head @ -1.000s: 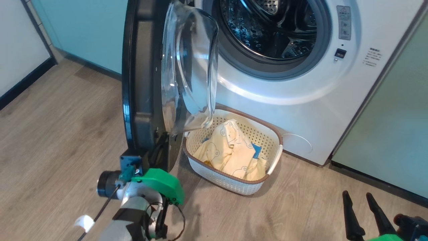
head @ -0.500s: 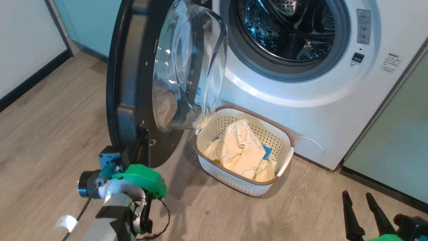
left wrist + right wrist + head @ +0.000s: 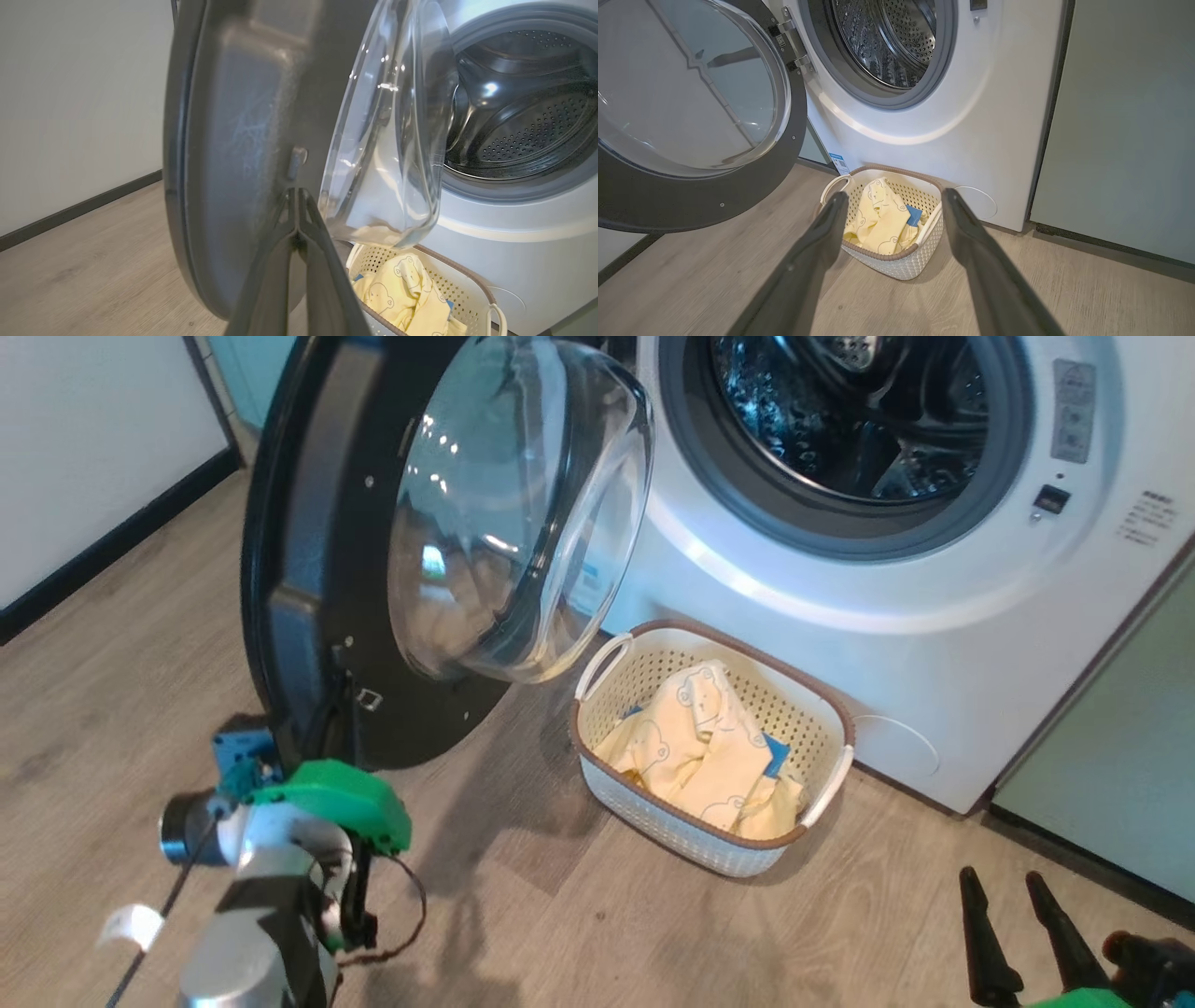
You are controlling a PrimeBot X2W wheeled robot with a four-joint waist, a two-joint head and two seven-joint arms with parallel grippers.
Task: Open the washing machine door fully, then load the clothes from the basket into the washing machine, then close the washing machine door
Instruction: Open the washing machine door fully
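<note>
Washer door swung wide, laundry waiting in the basket.

The washing machine door (image 3: 317, 569) stands open to the left of the steel drum (image 3: 840, 411), its glass bowl window (image 3: 513, 513) bulging toward the washing machine (image 3: 840, 653). The left gripper (image 3: 296, 193) has its two fingers pressed together with nothing between them. Their tips are at the door's dark grey inner rim, just below a small lug (image 3: 297, 161); actual contact cannot be told. The right gripper (image 3: 1001, 877) hangs low at the right, well apart from the machine, its fingers spread and empty. The basket (image 3: 653, 817) sits on the wooden floor (image 3: 112, 709) in front of the washer, below the drum opening. It holds the clothes (image 3: 709, 747), yellow bear-print fabric with a blue piece (image 3: 773, 753).
</note>
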